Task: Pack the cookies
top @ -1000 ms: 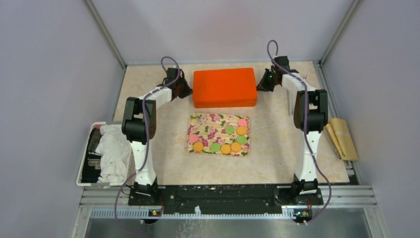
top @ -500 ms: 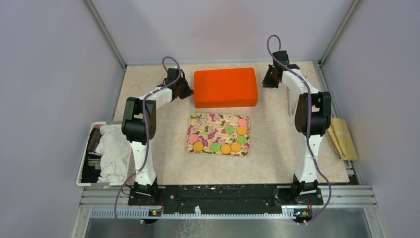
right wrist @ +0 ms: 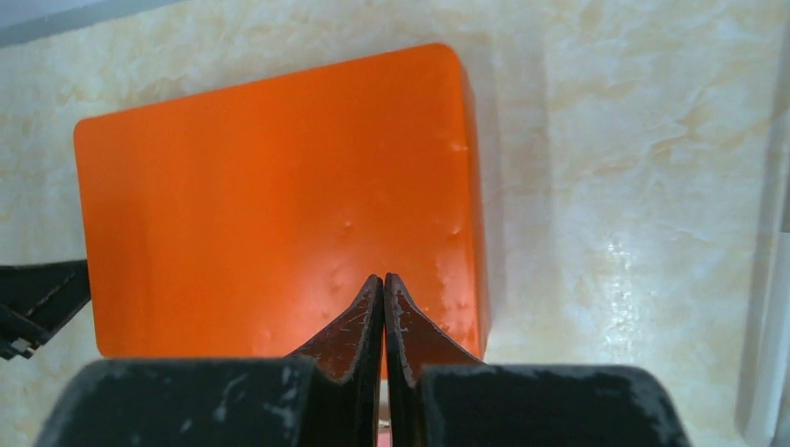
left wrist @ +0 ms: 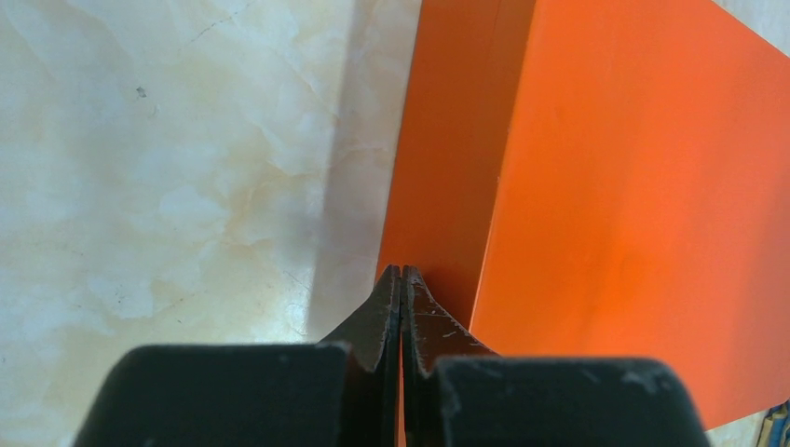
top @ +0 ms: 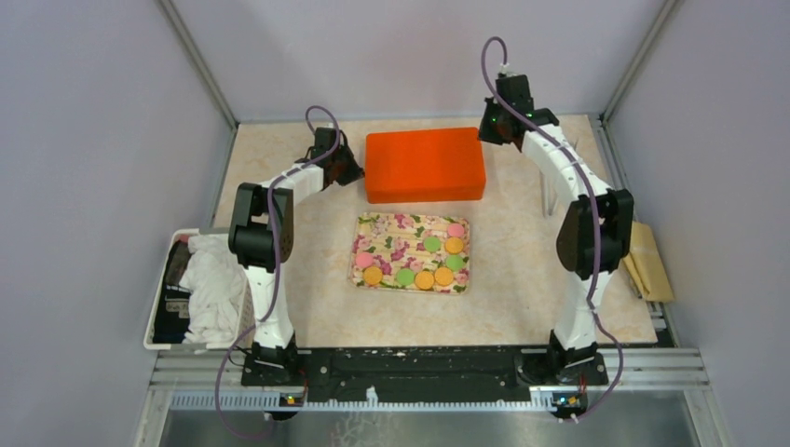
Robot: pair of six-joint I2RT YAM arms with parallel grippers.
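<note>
The left tool [left wrist: 401, 272], shut and empty, presses the box [top: 424, 164] at 9 o'clock (likely steadying it); the right tool [right wrist: 384, 277], also shut, hovers at 3 o'clock.

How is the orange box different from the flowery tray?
The orange box is plain, one colour; the flowery tray has a flower pattern. The box looks bigger and taller than the flat tray. The box has nothing on top; the tray holds the round cookies. Both are rectangles lying flat on the table.
</note>
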